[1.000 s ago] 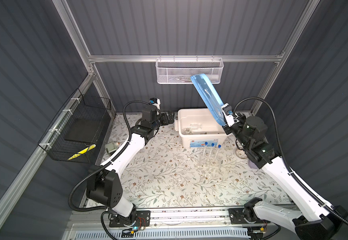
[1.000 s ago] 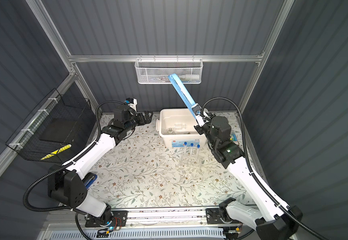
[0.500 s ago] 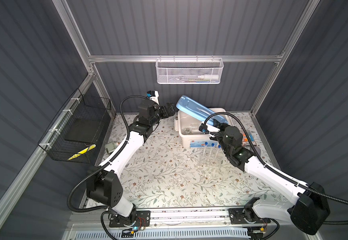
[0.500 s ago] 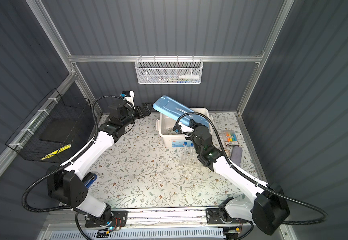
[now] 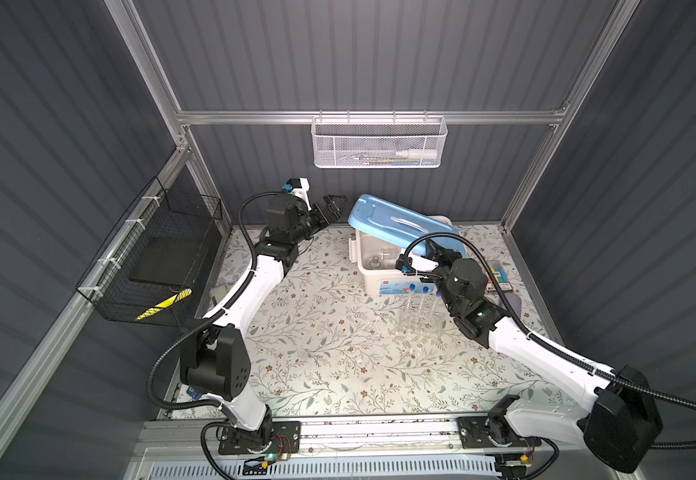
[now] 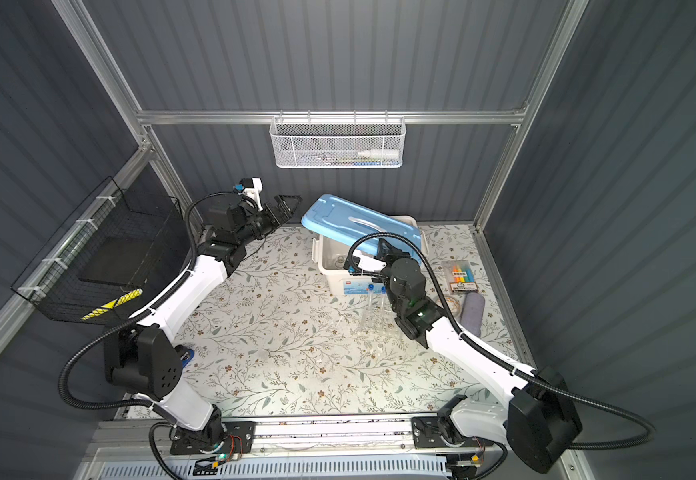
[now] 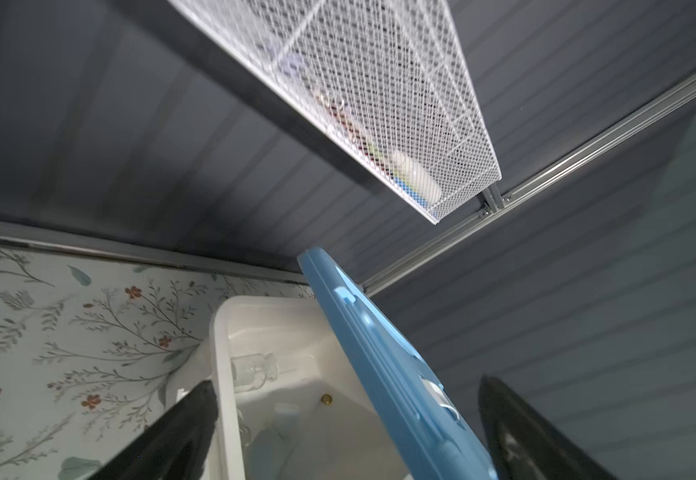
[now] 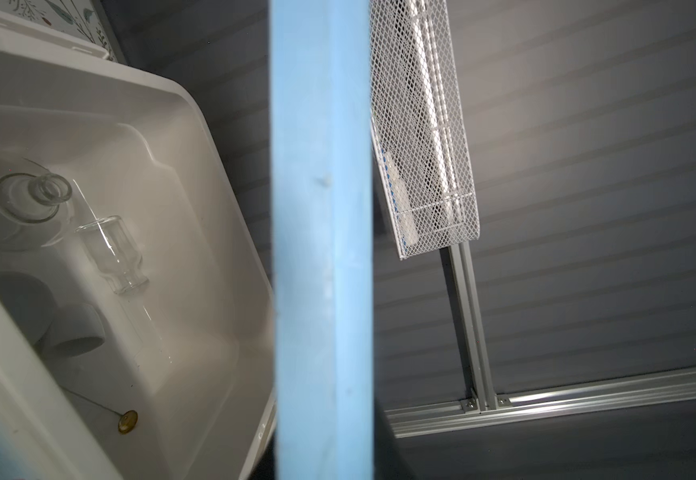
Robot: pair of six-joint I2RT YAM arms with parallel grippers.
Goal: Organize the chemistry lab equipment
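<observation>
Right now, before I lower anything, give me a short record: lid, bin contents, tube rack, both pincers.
lid: blue lid, tilted over white bin, not seated
bin contents: two glass flasks, white dishes
tube rack: clear rack holding three blue-capped tubes, standing in front of bin
right pincer: shut on blue lid's edge
left pincer: open, empty, beside lid's raised end

A white plastic storage bin [image 5: 369, 272] is sitting at the back middle of the floral-covered desk [image 5: 317, 332], with a blue plastic lid [image 5: 396, 222] slanting over its opening. Inside it small clear glass flasks [image 8: 111, 253] are sitting. Just before the bin a clear rack [image 5: 417, 322] is standing, carrying three clear blue-capped test tubes [image 5: 410, 297]. A white mesh basket [image 5: 377, 143] is hanging on the wall behind, above the bin. A pack of coloured markers [image 6: 460, 276] is lying right of the bin.
</observation>
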